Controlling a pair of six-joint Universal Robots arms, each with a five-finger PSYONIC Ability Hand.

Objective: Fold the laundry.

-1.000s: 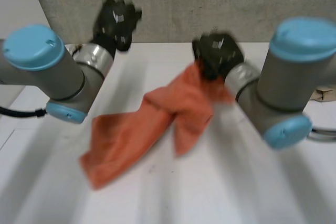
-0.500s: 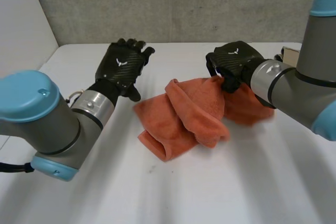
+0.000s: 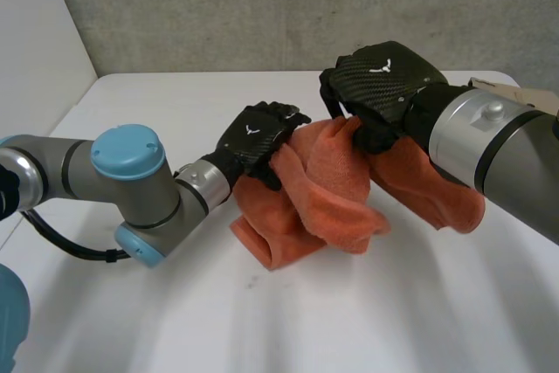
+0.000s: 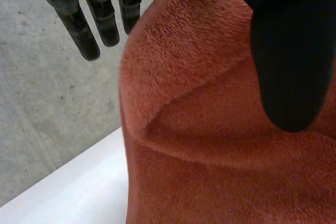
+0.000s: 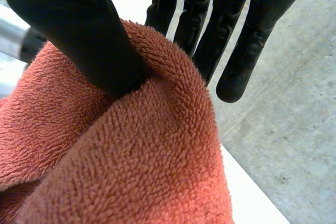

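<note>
i'm pinching a fold of the soft, limp towel (image 3: 330,191) in my right hand (image 3: 384,83), left hand (image 3: 253,134) lying straight-fingered against it; corners would grip better.

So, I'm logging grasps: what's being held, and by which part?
The right robot hand pinches the orange towel by a raised fold; the left robot hand holds nothing.

No lettering or numerals are legible. There is a small white emblem (image 3: 254,128), with no readable characters, on the back of the left hand (image 3: 262,142). An identical mark (image 3: 381,65) sits on the back of the right hand (image 3: 390,91).
</note>
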